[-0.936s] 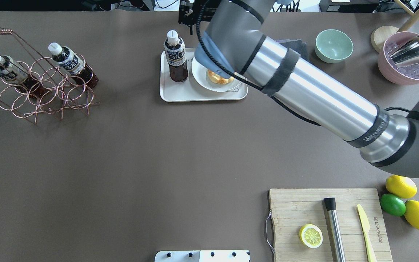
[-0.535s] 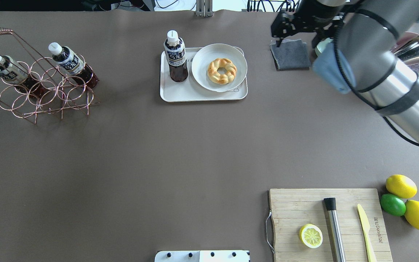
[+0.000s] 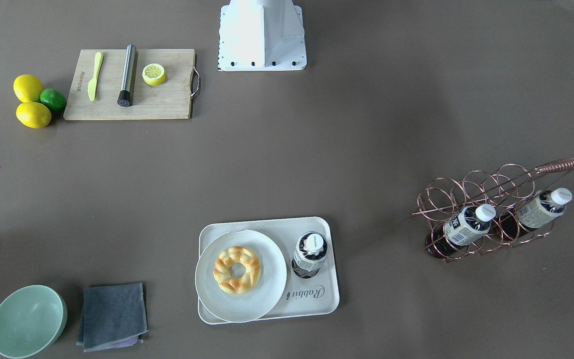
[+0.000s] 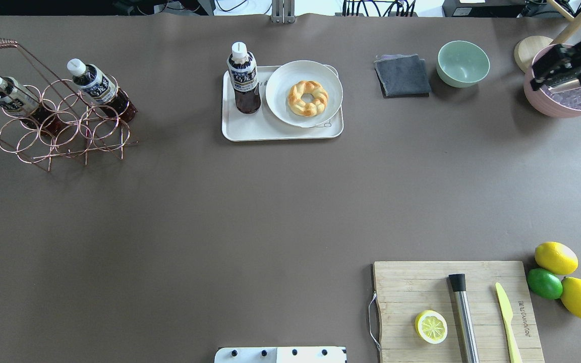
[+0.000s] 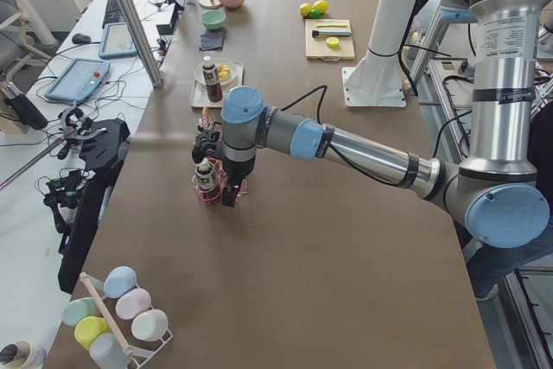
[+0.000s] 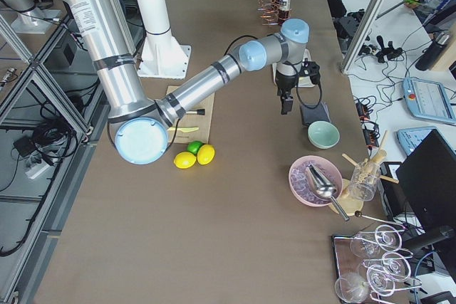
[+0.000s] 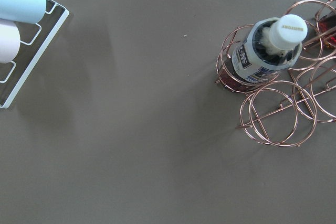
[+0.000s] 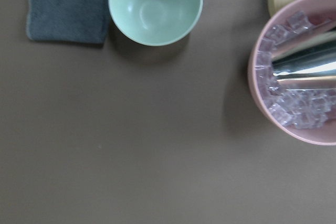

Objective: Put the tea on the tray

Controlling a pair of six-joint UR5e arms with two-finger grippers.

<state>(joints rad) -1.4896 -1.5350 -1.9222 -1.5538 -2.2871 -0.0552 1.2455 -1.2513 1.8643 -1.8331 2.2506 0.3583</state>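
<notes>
The tea (image 4: 243, 75) on the tray (image 4: 280, 132) looks light, slick and tippy; I'd pinch its label. I can't tell whether the left gripper (image 5: 226, 194) or right gripper (image 4: 563, 69) is open.

Silver tubular arms (image 5: 371, 157) carry pale-blue joint caps (image 5: 505, 213), black cables (image 5: 304, 95) and a black right tool (image 6: 287, 107).

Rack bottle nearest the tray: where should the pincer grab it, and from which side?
Grip the rack bottle on its neck and labelled shoulder below the white cap, coming down from above. It stands in a ring of the copper rack, and rings wrap its lower part, so likely only the top is free.
</notes>
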